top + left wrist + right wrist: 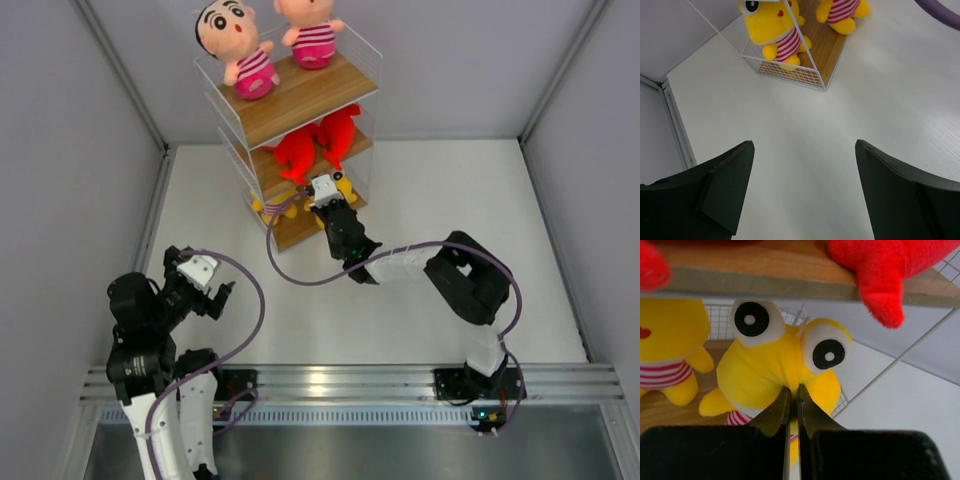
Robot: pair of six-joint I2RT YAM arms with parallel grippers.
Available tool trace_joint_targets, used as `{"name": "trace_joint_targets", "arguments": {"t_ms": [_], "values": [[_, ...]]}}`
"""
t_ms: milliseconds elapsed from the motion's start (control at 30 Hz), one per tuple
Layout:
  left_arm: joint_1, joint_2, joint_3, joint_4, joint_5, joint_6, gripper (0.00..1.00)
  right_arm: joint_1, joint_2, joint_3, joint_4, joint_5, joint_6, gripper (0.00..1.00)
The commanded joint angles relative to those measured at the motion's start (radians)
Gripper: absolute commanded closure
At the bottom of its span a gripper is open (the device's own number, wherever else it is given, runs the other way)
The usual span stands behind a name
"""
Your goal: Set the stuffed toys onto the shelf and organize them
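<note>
The shelf stands at the table's back. Two boy dolls sit on its top board and two red sharks lie on the middle board. My right gripper reaches into the bottom tier and is shut on a yellow figure, pinching the plush of its face just under the middle board. A second yellow figure sits to its left on the bottom board. In the left wrist view both yellow figures show on the bottom board. My left gripper is open and empty, low at the left.
A purple cable loops across the table between the arms. Grey walls close in the table on the left, right and back. An aluminium rail runs along the near edge.
</note>
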Motion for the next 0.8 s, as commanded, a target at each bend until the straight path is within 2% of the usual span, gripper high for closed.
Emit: {"name": "trace_joint_targets", "arguments": {"t_ms": [0,367,767], "values": [[-0.005,-0.015,-0.02,0.02,-0.024,0.052,0.12,-0.042,0.036,0.082,0.094,-0.022,0.012,1.0],[-0.013,-0.021,-0.051,0.021,-0.05,0.096,0.12,-0.084,0.19,0.232,0.089,-0.064,0.04,1.0],[-0.016,-0.027,-0.066,0.021,-0.066,0.102,0.11,-0.104,0.256,0.244,0.282,-0.085,-0.001,1.0]]}}
